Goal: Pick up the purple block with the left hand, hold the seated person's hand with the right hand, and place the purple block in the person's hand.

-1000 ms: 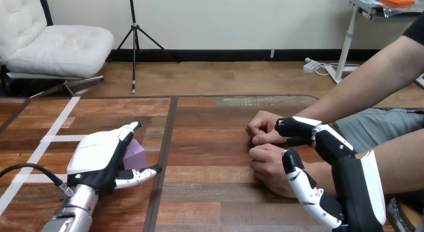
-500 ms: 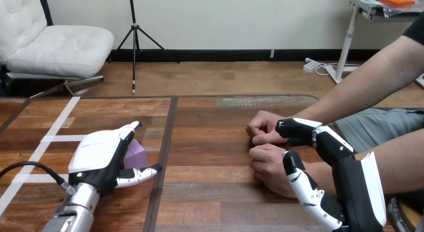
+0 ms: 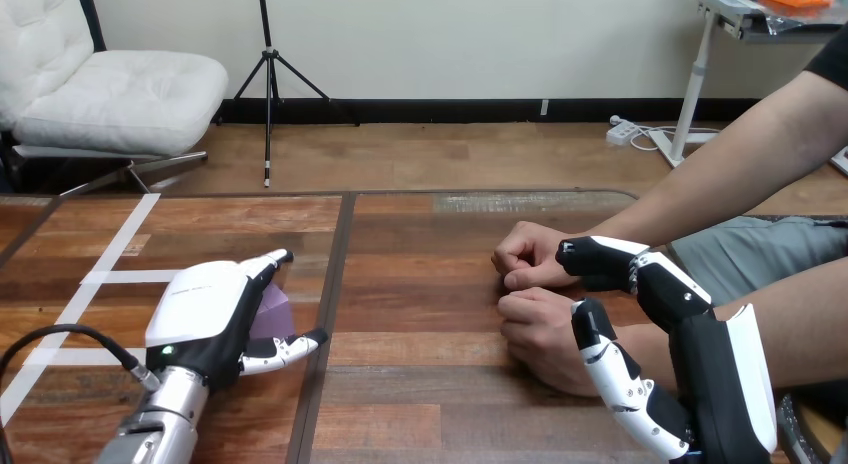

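My left hand [image 3: 200, 314] lies low over the wooden table [image 3: 430, 284], back up, at the left side. Its fingers reach almost straight along the far side of the purple block [image 3: 274, 306] and cover part of it. The thumb [image 3: 285, 347] stretches out along the block's near side. The block sits on the table just left of the dark seam [image 3: 335, 284] that splits the top into two panels. A good part of it shows between my fingers and thumb. I have not closed round it.

Strips of white tape [image 3: 110, 254] cross the left panel, one slanting towards me and shorter ones branching off it near my left arm. The planks run in brown bands, darker and lighter by turns, and the far edge of the right panel has a pale, worn patch [image 3: 530, 201].

On the right panel the person rests two loosely closed fists near each other, the farther hand [image 3: 522, 254] just beyond the nearer hand [image 3: 535, 329]. My right hand [image 3: 715, 384] comes in from the lower right and is held open in the air, holding nothing. Its fingers [image 3: 600, 256] are bent, and its thumb [image 3: 610, 369] stands apart from them.
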